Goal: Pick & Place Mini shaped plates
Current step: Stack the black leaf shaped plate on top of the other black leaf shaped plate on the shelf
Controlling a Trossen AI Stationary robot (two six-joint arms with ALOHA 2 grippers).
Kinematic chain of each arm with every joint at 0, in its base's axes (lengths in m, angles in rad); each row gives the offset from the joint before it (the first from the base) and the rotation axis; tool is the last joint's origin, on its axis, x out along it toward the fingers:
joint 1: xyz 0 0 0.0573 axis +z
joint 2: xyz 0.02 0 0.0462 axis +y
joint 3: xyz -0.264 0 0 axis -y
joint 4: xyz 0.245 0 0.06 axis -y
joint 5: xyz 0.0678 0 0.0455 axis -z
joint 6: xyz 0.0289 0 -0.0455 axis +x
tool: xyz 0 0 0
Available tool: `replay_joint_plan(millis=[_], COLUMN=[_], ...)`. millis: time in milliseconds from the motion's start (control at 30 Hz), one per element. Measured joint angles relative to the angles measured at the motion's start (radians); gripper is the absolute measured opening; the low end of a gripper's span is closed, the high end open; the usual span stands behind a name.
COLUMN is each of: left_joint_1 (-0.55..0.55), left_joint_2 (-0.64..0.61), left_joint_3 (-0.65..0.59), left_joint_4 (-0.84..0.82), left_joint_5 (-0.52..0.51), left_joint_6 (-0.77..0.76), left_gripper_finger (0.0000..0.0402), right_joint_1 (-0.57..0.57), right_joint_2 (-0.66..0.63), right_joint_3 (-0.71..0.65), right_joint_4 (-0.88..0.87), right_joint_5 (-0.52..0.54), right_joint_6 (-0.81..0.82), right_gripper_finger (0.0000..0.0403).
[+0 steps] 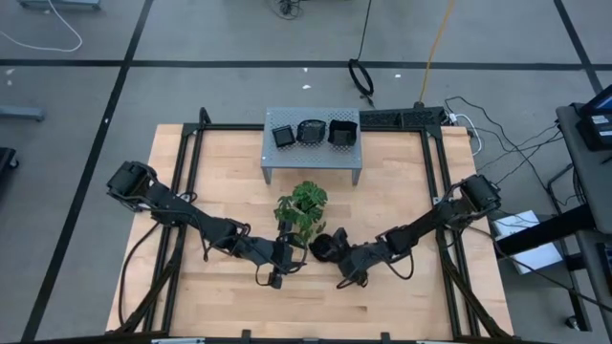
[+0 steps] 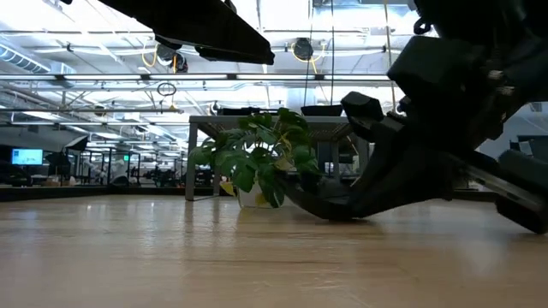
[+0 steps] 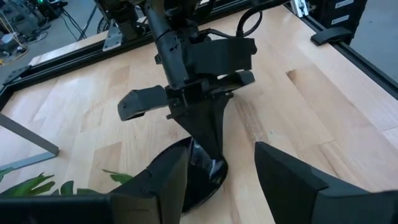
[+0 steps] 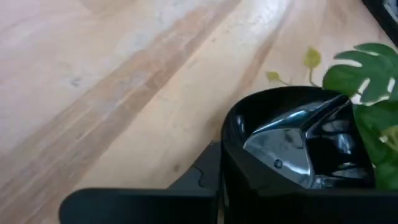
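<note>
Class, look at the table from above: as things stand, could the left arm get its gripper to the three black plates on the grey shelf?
Probably not directly. The left gripper, open, sits near the table's front, and the leafy plant stands between it and the grey shelf carrying the three plates. It would likely have to lift over or swing around the plant.

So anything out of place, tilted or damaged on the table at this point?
Nothing stands out. Three glossy black mini plates sit in a row on the grey perforated metal shelf, the green leafy plant stands upright, and the right gripper is shut on a round black plate beside it. No spills or damage visible.
</note>
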Motion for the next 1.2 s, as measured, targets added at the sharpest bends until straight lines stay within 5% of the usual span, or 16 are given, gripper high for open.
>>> replay_joint_plan(millis=[200, 400, 533, 767, 1000, 1200], left_joint_1=[0.0, 0.0, 0.0, 0.002, 0.025, 0.042], left_joint_2=[0.0, 0.0, 0.0, -0.029, -0.139, -0.26], left_joint_3=[0.0, 0.0, 0.0, -0.002, -0.001, -0.001], left_joint_4=[0.0, 0.007, 0.02, 0.084, 0.115, 0.114], left_joint_5=[0.0, 0.0, -0.025, -0.23, -0.321, -0.371], left_joint_6=[0.0, 0.0, 0.016, 0.052, 0.067, 0.107], left_gripper_finger=[0.0193, 0.0187, 0.0186, 0.0186, 0.0186, 0.0186], right_joint_1=[0.026, 0.039, 0.031, -0.102, -0.214, -0.236], right_joint_2=[-0.124, -0.339, -0.489, -0.689, -0.725, -0.718], right_joint_3=[-0.004, -0.002, -0.001, -0.001, -0.001, 0.0], right_joint_4=[-0.027, -0.065, -0.128, -0.255, -0.364, -0.344], right_joint_5=[-0.128, -0.146, -0.047, 0.098, -0.125, -0.075], right_joint_6=[0.037, 0.077, 0.066, 0.06, 0.122, -0.038], right_gripper_finger=[0.0001, 0.0, 0.0, 0.0, 0.0, 0.0])
